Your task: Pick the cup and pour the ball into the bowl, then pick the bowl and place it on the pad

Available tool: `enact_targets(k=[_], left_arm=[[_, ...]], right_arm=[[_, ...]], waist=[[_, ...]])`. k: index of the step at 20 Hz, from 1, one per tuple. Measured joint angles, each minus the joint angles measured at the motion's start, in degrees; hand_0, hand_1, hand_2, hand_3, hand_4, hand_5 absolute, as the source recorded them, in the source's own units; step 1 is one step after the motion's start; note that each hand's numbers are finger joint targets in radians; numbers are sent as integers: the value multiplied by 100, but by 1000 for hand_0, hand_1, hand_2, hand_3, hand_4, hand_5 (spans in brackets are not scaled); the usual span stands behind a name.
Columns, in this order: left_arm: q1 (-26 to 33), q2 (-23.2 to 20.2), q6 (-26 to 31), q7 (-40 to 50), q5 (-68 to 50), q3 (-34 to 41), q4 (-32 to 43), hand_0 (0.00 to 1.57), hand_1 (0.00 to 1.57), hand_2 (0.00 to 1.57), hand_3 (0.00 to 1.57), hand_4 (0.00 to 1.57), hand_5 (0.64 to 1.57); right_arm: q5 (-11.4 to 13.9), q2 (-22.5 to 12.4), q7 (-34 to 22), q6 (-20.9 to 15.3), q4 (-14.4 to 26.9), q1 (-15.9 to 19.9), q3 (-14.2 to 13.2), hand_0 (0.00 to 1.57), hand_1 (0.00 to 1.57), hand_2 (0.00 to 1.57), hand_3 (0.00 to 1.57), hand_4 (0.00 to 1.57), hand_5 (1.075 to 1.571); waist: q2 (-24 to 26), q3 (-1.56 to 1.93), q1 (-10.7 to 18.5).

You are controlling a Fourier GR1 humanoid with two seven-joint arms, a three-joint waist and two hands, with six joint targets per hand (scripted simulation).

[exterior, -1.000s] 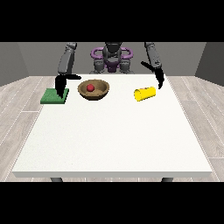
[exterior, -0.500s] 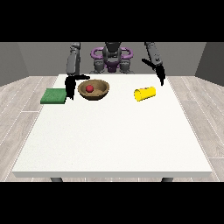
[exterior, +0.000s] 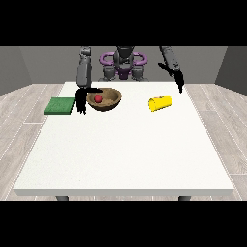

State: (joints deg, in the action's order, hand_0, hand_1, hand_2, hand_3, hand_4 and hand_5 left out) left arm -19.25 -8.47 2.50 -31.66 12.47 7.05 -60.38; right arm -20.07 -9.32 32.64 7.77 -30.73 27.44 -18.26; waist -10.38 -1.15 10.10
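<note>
— Where do things stand?

— The small red ball (exterior: 98, 98) sits inside the round brown wooden bowl (exterior: 104, 99), so I judge the pouring done. The yellow cylindrical cup (exterior: 159, 103) lies on its side on the white tabletop (exterior: 125, 149), well apart from the bowl, its mouth turned towards it.

— And your hands?

— My hand at the view's left (exterior: 82, 100) hangs right at the bowl's outer rim, between the bowl and the flat green square pad (exterior: 61, 105). Fingers point down, thumb reaching over the rim; whether it has closed on the rim, I cannot tell. My hand at the view's right (exterior: 179, 80) is raised beyond the cup, holding nothing that I can see.

— Why that side?

— The pad lies just beside it, so carrying the bowl over should be short.
</note>
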Motion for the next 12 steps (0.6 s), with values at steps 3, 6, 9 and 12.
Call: enact_targets(k=[3,6,9,12], left_arm=[[-181,-28,89,17,13,-75,-128,0,0,0,0,0,708],[-357,-14,161,-44,56,-196,-262,0,0,0,0,0,712],[-514,-4,231,-78,89,-299,-373,0,0,0,0,0,711],[-649,20,265,-80,128,-389,-448,0,0,0,0,0,716]], right_arm=[[383,-164,101,-506,-88,-191,217,1571,1571,1571,1571,1081,1538],[1018,-547,395,-1077,-274,-465,585,1571,1571,1571,1571,1253,1562],[1545,-1020,562,-1709,-427,-686,803,1571,1571,1571,1571,1299,1566],[1891,-1375,425,-2290,-547,-783,905,1571,1571,1571,1571,1287,1570]], waist=[[-76,-141,223],[-295,-268,531],[-541,-333,820],[-704,-350,1103]])
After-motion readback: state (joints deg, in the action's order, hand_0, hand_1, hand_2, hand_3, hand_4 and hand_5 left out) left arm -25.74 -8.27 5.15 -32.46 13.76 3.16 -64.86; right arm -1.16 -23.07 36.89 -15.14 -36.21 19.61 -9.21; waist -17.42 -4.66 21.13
